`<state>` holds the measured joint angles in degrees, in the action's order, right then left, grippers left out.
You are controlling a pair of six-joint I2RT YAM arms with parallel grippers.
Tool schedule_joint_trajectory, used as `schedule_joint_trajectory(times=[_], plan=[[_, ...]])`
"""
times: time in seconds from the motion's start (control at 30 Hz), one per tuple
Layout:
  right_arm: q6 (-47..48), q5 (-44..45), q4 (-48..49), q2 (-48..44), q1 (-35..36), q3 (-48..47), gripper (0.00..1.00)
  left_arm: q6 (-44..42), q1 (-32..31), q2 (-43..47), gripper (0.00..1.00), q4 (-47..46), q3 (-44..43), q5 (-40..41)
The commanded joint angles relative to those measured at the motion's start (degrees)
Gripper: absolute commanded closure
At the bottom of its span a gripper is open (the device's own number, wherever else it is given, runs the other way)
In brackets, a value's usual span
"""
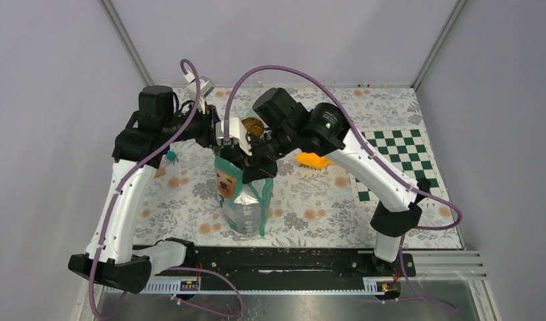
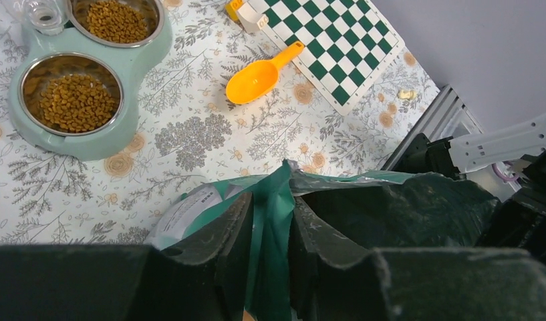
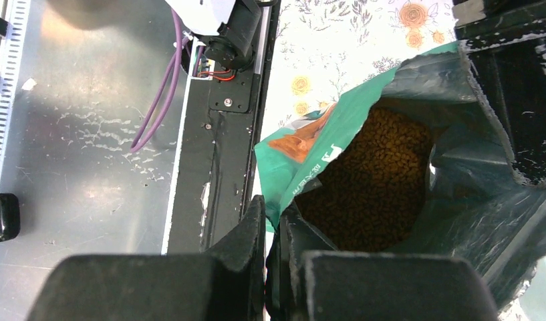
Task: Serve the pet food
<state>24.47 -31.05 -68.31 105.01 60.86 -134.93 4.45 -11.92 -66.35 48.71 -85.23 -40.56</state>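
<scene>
The pet food (image 3: 373,180), small brown dry kibble pellets, filled the open teal-and-white foil bag (image 1: 242,200) and also lay in both steel bowls of the mint-green plastic double feeder (image 2: 96,144) at the bag's 12 o'clock (top view), with the orange plastic scoop (image 2: 253,81) at 3 o'clock. An uneven pull could, I judged, tear the thin rim or tip the bag and spill kibble. The left gripper (image 2: 270,267) had narrowed onto a rim fold, fingers touching both sides. The right gripper (image 3: 271,234) was pinched tight on the rim across the mouth.
</scene>
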Motion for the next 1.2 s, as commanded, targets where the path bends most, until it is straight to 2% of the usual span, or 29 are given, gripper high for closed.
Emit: schedule_joint_trajectory(times=[0.0, 0.1, 0.23, 0.43, 0.53, 0.67, 0.7, 0.73, 0.77, 0.8, 0.87, 0.93, 1.17], plan=[[2.4, -6.9, 8.3, -4.0, 0.2, -1.1, 1.00, -0.8, -0.2, -2.0, 0.78, 0.9, -4.5, 3.2], [3.1, -5.4, 7.6, -4.1, 0.2, -1.0, 1.00, 1.2, -0.2, -3.6, 1.00, 1.0, -6.6, 6.4], [5.0, 0.2, 4.4, -4.2, 0.1, -4.3, 1.00, 6.0, -0.2, -3.7, 1.00, 1.6, -9.7, 18.0], [10.0, 7.9, 2.2, -6.8, -1.7, -8.7, 1.00, 20.6, -0.2, -1.1, 1.00, 1.7, -12.9, 37.1], [13.0, 10.7, 2.8, -8.2, -2.8, -9.3, 1.00, 26.0, -0.2, 0.4, 1.00, 0.7, -13.6, 40.2], [14.1, 12.3, 5.1, -10.2, -3.6, -5.8, 1.00, 30.5, -0.2, 1.3, 1.00, 0.5, -14.4, 40.4], [13.4, 12.9, 5.7, -10.6, -3.7, -4.3, 0.97, 31.5, -0.2, 1.6, 1.00, -0.1, -13.8, 40.2], [12.0, 13.7, 6.5, -10.9, -3.8, -2.8, 0.82, 32.4, -0.2, 2.0, 1.00, -0.6, -12.7, 40.0], [10.2, 14.6, 7.6, -11.3, -3.7, -1.2, 0.62, 33.3, -0.2, 2.3, 1.00, -1.1, -11.3, 39.8], [8.5, 15.1, 8.4, -11.9, -3.7, 0.6, 0.46, 33.7, -0.2, 2.6, 1.00, -1.8, -10.0, 39.4], [5.0, 16.4, 12.0, -13.8, -3.7, 5.0, 0.31, 34.2, -0.2, 2.7, 1.00, -2.0, -8.3, 39.2], [1.4, 18.4, 16.2, -17.0, -3.7, 11.5, 0.25, 34.6, -0.2, 2.5, 1.00, -1.9, -8.2, 39.2], [-13.8, 25.6, 43.8, -33.0, -3.7, 40.6, 0.11, 34.2, -0.2, 2.3, 1.00, -1.8, -9.6, 41.6]])
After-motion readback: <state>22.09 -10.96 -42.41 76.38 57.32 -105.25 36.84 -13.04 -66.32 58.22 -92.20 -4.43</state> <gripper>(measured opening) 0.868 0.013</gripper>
